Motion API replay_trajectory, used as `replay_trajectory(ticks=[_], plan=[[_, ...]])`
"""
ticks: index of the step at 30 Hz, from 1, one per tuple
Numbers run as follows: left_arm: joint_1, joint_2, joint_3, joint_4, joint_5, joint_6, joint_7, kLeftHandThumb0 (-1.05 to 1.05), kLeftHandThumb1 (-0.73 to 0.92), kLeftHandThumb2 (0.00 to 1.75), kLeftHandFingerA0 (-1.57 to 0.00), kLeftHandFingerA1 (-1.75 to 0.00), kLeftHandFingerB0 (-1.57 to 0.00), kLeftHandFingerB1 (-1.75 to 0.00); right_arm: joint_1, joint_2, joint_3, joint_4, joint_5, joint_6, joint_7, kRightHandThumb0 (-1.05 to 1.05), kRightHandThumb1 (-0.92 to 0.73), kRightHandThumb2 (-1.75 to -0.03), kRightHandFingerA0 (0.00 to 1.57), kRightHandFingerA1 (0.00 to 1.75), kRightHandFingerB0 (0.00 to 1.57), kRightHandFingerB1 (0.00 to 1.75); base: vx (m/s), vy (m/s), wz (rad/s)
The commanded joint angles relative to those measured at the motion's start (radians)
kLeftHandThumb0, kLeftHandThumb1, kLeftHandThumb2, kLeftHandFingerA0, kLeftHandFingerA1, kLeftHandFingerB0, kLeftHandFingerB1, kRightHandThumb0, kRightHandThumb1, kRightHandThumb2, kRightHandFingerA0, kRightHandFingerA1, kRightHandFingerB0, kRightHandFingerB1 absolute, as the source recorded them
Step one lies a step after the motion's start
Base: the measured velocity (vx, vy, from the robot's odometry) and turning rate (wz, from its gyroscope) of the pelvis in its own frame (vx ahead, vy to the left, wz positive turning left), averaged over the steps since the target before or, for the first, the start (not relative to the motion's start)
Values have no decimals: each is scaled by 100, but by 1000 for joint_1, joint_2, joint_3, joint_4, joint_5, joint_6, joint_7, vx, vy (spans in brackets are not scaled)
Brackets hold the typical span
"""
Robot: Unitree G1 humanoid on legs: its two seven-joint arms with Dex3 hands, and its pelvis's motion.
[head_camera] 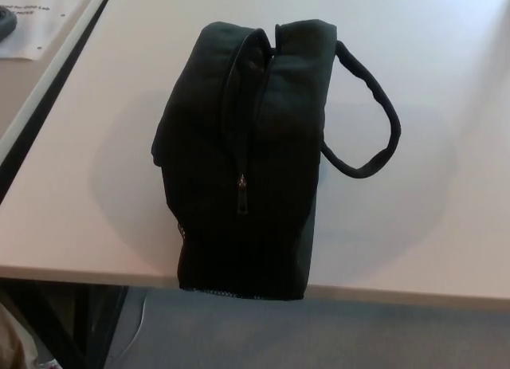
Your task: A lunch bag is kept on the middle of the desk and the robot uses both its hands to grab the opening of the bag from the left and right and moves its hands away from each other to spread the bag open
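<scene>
Neither hand shows, so their state cannot be told; the lunch bag (243, 158) stands at the desk's near edge, its zipped opening (239, 146) running away from the robot, one flank facing each hand, neither visibly nearer

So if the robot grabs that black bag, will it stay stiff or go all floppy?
Probably floppy: the bag looks like soft cloth, and its top sags inward along the zip. The strap lies in a limp loop on the desk, so it would likely dangle. The bag's near end pokes past the desk edge, so a push might tip it off.
</scene>
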Motion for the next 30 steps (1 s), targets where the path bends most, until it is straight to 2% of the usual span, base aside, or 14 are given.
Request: replay_trajectory(ticks=[1,5,6,7,8,10,12,13,14,16,17,27,29,30], plan=[[209,10,115,-322,-56,-419,52,-18,65,60,-33,-35,-16,-27,105,-85,-55,-190,-109,-412,-166,-32,-59,-60,15,32,10,23,0,0,0],[159,22,305,-322,-48,-593,125,-8,58,58,-30,-34,-24,-31,52,-112,-185,-181,-133,-432,-280,-30,-56,-59,13,32,10,24,0,0,0],[150,23,350,-330,-27,-604,145,-5,50,92,-5,-45,-2,-43,47,-116,-211,-189,-115,-426,-275,-19,-71,-61,0,16,0,18,0,0,0],[143,24,403,-346,-1,-607,168,-5,50,92,-5,-45,-2,-43,39,-124,-244,-197,-86,-423,-263,-19,-71,-61,0,16,0,18,0,0,0],[130,25,444,-356,17,-606,190,-8,54,56,-30,-32,-27,-31,36,-136,-273,-223,-83,-389,-262,-27,-56,-58,10,28,10,26,0,0,0],[63,76,601,-383,11,-587,230,-10,54,56,-29,-34,-26,-31,-17,-193,-400,-289,-53,-332,-268,-27,-51,-64,11,24,7,26,0,0,0],[-4,131,705,-397,-16,-554,246,-5,37,84,-36,-57,-16,-49,-103,-246,-475,-282,-64,-338,-304,-20,-53,-59,10,23,8,26,0,0,0],[-27,151,730,-397,-35,-543,240,-3,36,83,-29,-55,-15,-48,-131,-262,-496,-290,-69,-333,-308,-28,-52,-63,9,27,7,24,0,0,0],[-71,184,763,-389,-35,-537,246,-3,50,54,-40,-36,-31,-33,-163,-277,-517,-305,-67,-319,-305,-19,-59,-101,0,50,0,49,0,0,0],[-192,292,819,-353,-9,-511,261,-8,52,55,-42,-36,-32,-33,-284,-340,-547,-305,-77,-323,-309,-19,-63,-104,0,50,0,49,0,0,0],[-249,344,834,-333,6,-499,264,-13,52,56,-40,-34,-32,-32,-350,-369,-554,-289,-86,-337,-316,-26,-55,-59,15,29,12,28,0,0,0],[-706,667,717,-175,309,-527,338,-16,57,57,-36,-32,-33,-32,-960,-520,-353,-132,-193,-255,-172,-25,-53,-56,21,31,16,30,0,0,0],[-765,701,669,-157,346,-537,336,-9,37,83,-22,-51,-17,-49,-1040,-520,-311,-91,-205,-270,-144,-21,-52,-55,21,32,16,30,0,0,0],[-848,741,580,-199,492,-463,378,-9,44,54,-32,-31,-27,-32,-1168,-510,-232,-45,-247,-270,-81,-22,-51,-55,21,35,15,29,0,0,0]])
